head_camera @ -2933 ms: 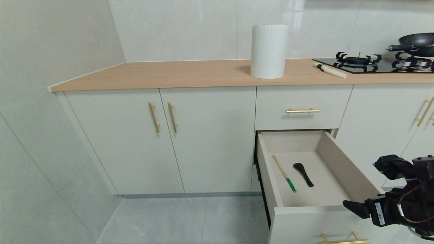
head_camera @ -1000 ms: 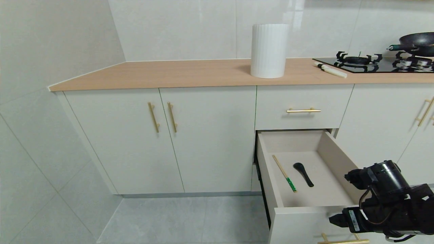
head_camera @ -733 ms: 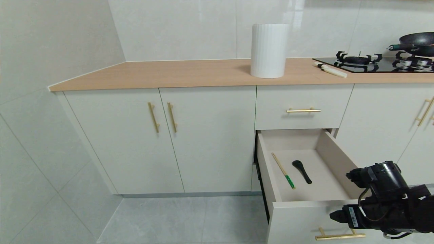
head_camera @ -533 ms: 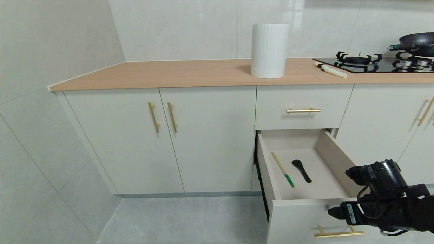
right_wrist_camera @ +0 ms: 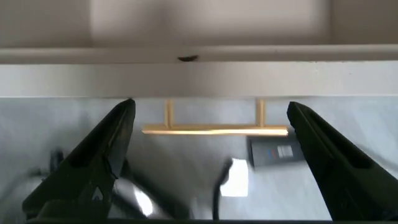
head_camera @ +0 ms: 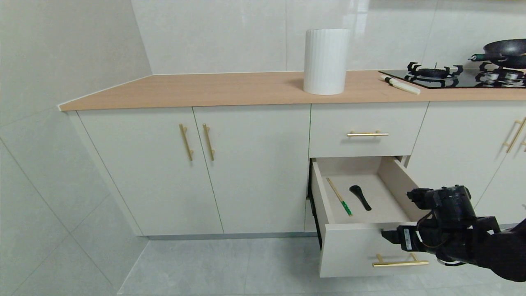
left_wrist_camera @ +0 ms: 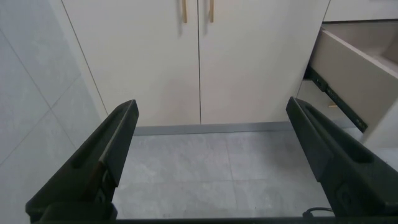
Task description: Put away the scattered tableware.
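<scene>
L gripper (left_wrist_camera: 210, 109): jaws spread wide, nothing in them, facing the floor by the cabinet doors (head_camera: 156, 172), well apart from the work.

On the counter (head_camera: 205, 88), a white ribbed canister (head_camera: 326, 61) stands at 12 o'clock of the drawer (head_camera: 349, 250). A pale long utensil (head_camera: 399, 85) lies by the stove (head_camera: 452, 78), at 1 o'clock. Prob. one more item to stow, but can't tell what it is.

Drawer is at 4 o'clock of head view, part-open. Inside, chopsticks (head_camera: 339, 197) lie near the left wall, long axis 11-to-5. Black spoon (head_camera: 360, 197) is just beside at their 3 o'clock, not touching, same lie, bowl at the 11 end. Both look stowed.

R gripper (head_camera: 400, 239): jaws wide apart, gripping nothing, at the right part of the drawer front. Handle (right_wrist_camera: 214, 129) sits just at 6 o'clock of the tips, bar running 9-to-3. Contact w/ the panel can't be confirmed.

Judgement: step in hand = shutting the drawer. It slides twd 11–12 o'clock and R gripper is on the opposite side, at 5, so a straight push along that line shd do. R arm is far nearer than L. An off-centre push cd skew the drawer on its runners.
</scene>
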Controlling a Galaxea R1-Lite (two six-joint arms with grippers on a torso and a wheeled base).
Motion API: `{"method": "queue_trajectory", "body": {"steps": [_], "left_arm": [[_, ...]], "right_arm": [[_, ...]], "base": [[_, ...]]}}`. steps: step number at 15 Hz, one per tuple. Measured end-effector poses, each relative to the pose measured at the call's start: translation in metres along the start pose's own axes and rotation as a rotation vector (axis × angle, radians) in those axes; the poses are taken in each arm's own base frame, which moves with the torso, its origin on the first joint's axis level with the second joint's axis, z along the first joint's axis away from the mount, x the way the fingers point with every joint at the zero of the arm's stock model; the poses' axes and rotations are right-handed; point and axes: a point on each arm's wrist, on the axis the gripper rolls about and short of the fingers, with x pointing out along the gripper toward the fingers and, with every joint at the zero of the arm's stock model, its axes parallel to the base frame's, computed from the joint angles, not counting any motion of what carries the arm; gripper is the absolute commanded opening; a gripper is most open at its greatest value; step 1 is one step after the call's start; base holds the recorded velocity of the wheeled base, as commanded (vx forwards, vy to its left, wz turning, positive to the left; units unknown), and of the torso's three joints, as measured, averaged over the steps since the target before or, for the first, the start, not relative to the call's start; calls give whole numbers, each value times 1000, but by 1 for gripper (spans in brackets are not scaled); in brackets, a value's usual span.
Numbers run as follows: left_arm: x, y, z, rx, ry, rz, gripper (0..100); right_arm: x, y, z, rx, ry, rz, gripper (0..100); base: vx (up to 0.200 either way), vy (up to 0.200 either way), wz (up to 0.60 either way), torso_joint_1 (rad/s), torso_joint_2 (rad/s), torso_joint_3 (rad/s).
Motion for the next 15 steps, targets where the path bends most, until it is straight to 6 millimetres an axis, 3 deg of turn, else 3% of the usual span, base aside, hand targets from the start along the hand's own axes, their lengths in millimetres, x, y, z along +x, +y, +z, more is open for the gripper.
{"method": "queue_trajectory", "body": {"steps": [8, 15], "left_arm": [[0, 0, 0, 0, 0, 0, 100], [0, 0, 0, 0, 0, 0, 100]], "right_arm": [[45, 3, 4, -36, -209, 18, 100], [76, -3, 13, -35, -267, -7, 100]], "base": [[0, 0, 0, 0, 0, 0], [0, 0, 0, 0, 0, 0]]}}
